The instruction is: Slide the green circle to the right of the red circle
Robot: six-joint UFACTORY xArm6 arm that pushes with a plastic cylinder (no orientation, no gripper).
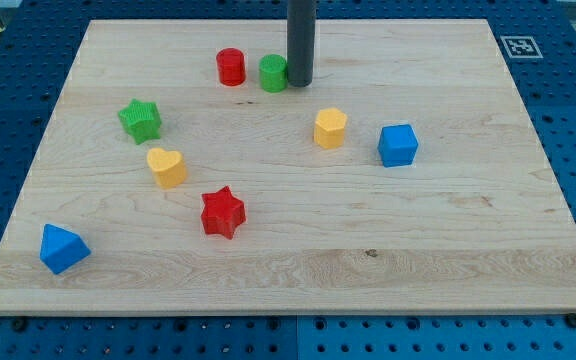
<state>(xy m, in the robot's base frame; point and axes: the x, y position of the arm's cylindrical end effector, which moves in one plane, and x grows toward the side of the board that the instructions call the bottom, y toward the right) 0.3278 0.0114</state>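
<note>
The green circle (272,73) stands near the view's top, a short gap to the right of the red circle (231,67). My tip (299,82) rests on the board right against the green circle's right side. The dark rod rises straight up from there and leaves the view at the top.
A green star (140,120) and a yellow heart (167,167) lie at the left. A red star (222,212) is in the middle, a blue triangle-like block (63,248) at bottom left. A yellow hexagon (330,128) and a blue cube (398,145) lie right of centre.
</note>
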